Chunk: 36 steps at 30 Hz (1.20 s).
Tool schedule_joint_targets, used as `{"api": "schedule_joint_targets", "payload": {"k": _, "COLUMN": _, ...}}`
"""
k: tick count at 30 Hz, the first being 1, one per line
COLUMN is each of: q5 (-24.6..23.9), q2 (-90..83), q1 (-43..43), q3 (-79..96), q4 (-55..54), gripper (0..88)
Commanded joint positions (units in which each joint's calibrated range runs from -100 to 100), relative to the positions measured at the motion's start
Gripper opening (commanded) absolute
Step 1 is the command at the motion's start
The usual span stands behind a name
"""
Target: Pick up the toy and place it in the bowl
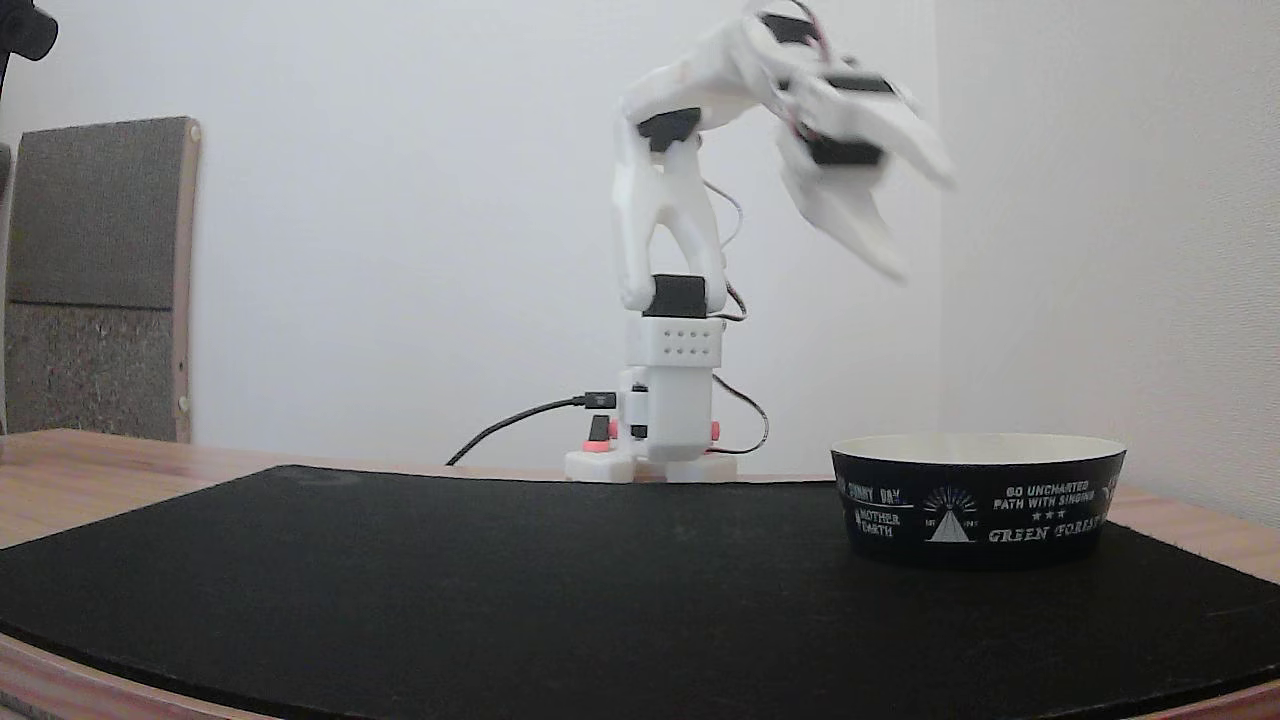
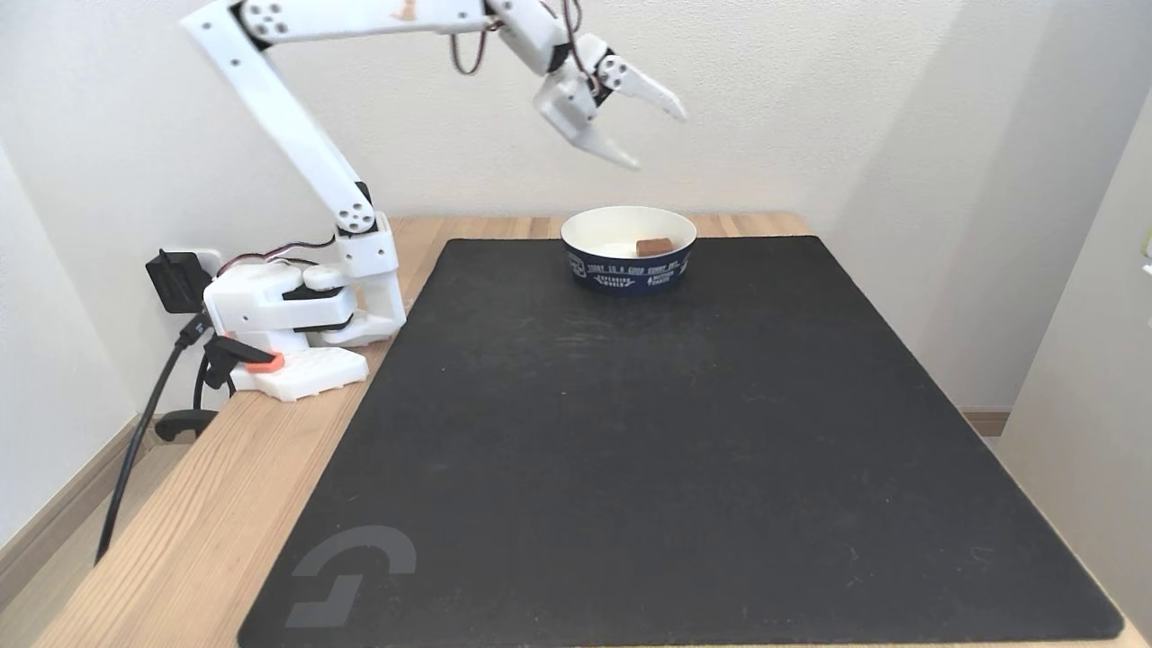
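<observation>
The bowl [image 2: 629,265], black outside with white print and cream inside, stands at the far end of the black mat; it also sits at the right of the low fixed view, bowl [image 1: 978,505]. The toy [image 2: 655,246], a small reddish block, lies inside the bowl against its right wall. The white gripper [image 2: 660,139] hangs high above the bowl, open, with nothing between its fingers. In the low fixed view the gripper [image 1: 925,225] is blurred, well above the bowl and slightly left of it; the bowl's wall hides the toy there.
A large black mat [image 2: 666,450] covers most of the wooden table [image 2: 180,504]. The arm's base [image 2: 297,315] and cables sit at the left table edge. Walls stand close behind and to the right. A grey padded panel [image 1: 95,280] leans at the far left.
</observation>
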Motion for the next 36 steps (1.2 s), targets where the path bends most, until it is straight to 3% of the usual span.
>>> {"api": "schedule_joint_targets", "payload": {"k": 1, "q5": -0.03, "q2": -10.66, "q1": 11.19, "q3": 8.91, "q4": -0.4, "gripper": 24.9}}
{"api": "schedule_joint_targets", "payload": {"k": 4, "q5": 0.39, "q2": -18.83, "q1": 15.63, "q3": 25.04, "q4": -1.08, "gripper": 10.4}}
{"api": "schedule_joint_targets", "payload": {"k": 6, "q5": 0.39, "q2": -23.33, "q1": 15.37, "q3": 31.98, "q4": -2.69, "gripper": 6.9}}
{"api": "schedule_joint_targets", "payload": {"k": 16, "q5": 0.08, "q2": -65.85, "q1": 8.93, "q3": 68.39, "q4": -2.27, "gripper": 6.9}}
{"api": "schedule_joint_targets", "payload": {"k": 21, "q5": -0.03, "q2": -77.52, "q1": 9.18, "q3": 75.69, "q4": 3.07, "gripper": 7.0}}
{"api": "schedule_joint_targets", "payload": {"k": 27, "q5": -0.08, "q2": -77.02, "q1": 15.46, "q3": 75.6, "q4": 3.32, "gripper": 6.9}}
{"api": "schedule_joint_targets", "payload": {"k": 36, "q5": 0.28, "q2": -77.02, "q1": 15.21, "q3": 75.6, "q4": 4.0, "gripper": 6.4}}
